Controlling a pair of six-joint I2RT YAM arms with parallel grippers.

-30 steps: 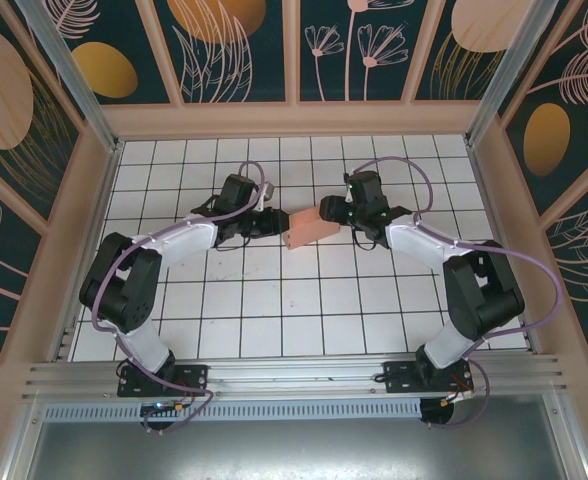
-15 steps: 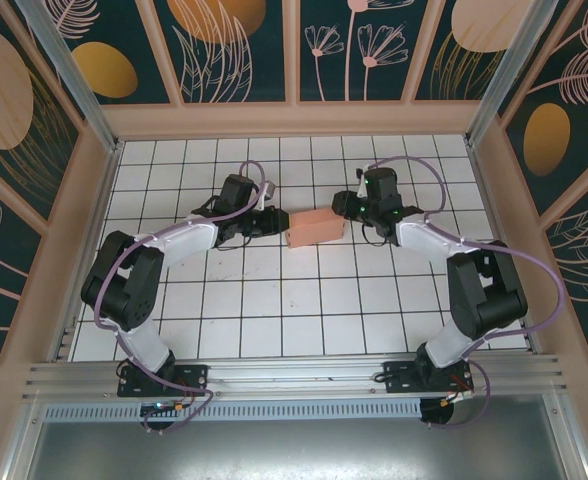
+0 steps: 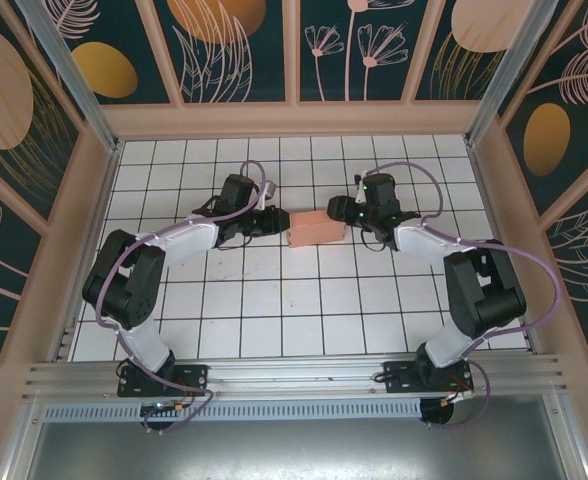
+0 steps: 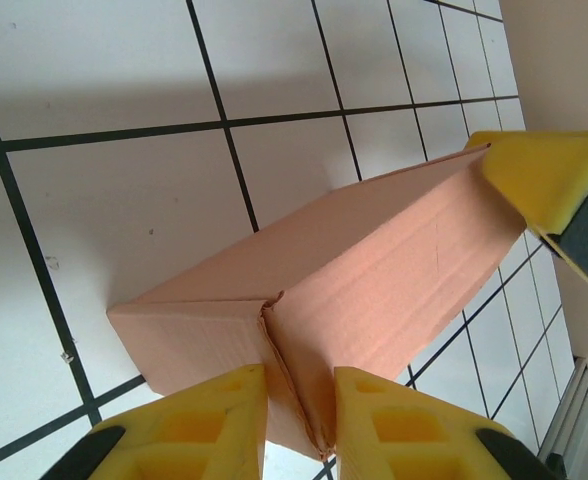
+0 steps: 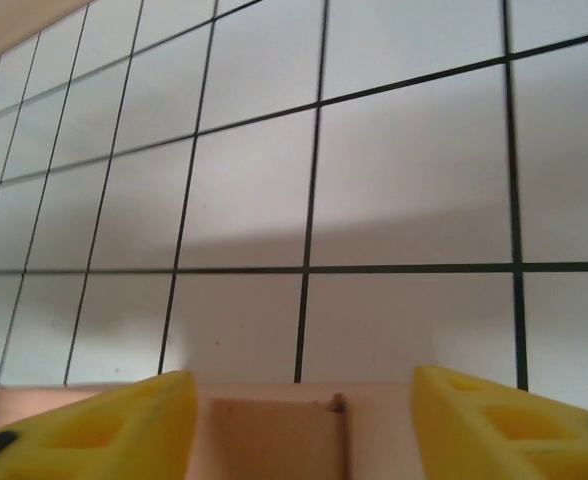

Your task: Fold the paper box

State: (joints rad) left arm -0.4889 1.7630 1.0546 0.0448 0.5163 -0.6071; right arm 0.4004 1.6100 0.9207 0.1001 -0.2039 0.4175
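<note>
The paper box (image 3: 315,227) is a small salmon-pink closed box held above the white tiled table between the two arms. My left gripper (image 3: 280,222) is at its left end. In the left wrist view, that gripper (image 4: 299,378) is shut on a folded corner seam of the box (image 4: 374,270). My right gripper (image 3: 342,213) is at the box's right end. In the right wrist view, the gripper (image 5: 302,380) is open, its yellow fingers partly apart, with the box's end (image 5: 274,440) low between them. One right finger (image 4: 544,180) sits against the box's far corner.
Peach-coloured walls (image 3: 94,200) ring the tiled table (image 3: 274,320) on the left, back and right. A metal rail (image 3: 294,375) carrying both arm bases runs along the near edge. Open tiles lie in front of and behind the box.
The right gripper stayed at the box's right end, moving only a little, with its jaws part open. The box settled from a tilt to being held flatter. The left arm hardly moved.
</note>
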